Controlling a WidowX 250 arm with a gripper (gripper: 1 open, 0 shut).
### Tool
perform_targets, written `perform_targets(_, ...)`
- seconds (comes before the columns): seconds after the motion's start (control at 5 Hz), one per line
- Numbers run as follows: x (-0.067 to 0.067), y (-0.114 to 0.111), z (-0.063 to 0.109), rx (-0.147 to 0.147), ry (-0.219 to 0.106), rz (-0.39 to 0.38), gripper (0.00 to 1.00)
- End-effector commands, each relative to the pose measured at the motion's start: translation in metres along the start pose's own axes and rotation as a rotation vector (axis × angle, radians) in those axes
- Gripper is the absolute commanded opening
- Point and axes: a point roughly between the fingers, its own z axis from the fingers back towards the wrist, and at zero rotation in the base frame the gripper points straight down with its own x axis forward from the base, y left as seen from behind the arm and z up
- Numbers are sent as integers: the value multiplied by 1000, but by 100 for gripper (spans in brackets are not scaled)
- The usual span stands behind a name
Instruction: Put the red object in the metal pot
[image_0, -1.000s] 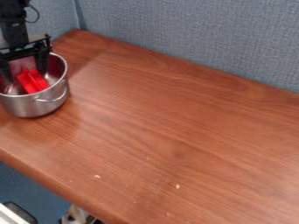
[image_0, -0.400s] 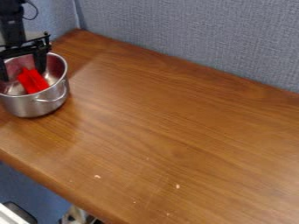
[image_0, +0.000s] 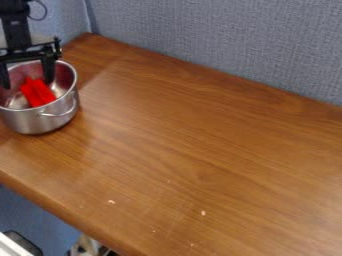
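Overhead, the gripper (image_0: 30, 68) hangs pointing straight down at the far left edge of the view, its two dark fingers (image_0: 51, 66) spread wide apart with nothing between them, so released. Fingertips sit at about the rim of the metal pot (image_0: 36, 112), straddling the space above its opening. Right below, the red object (image_0: 38, 92) lies inside the pot, leaning on a slant against the inner wall, free of both fingers. Some pale thing next to it in the pot, too small to tell what. Pot stands upright near the left corner of the wooden table (image_0: 201, 150), a small side handle poking toward the front. Table surface is reddish brown with a few tiny light specks near the front edge. Behind it runs a grey-blue fabric wall (image_0: 227, 40).
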Motion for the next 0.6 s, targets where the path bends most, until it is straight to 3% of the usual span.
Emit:
perform_targets(0.0, 14, 0, 13, -8, -88, -37, 100)
perform_targets(0.2, 20, -3, -3, -6, -102, -61, 100)
perform_targets(0.4, 10, -9, -13, 1, -113, -69, 100)
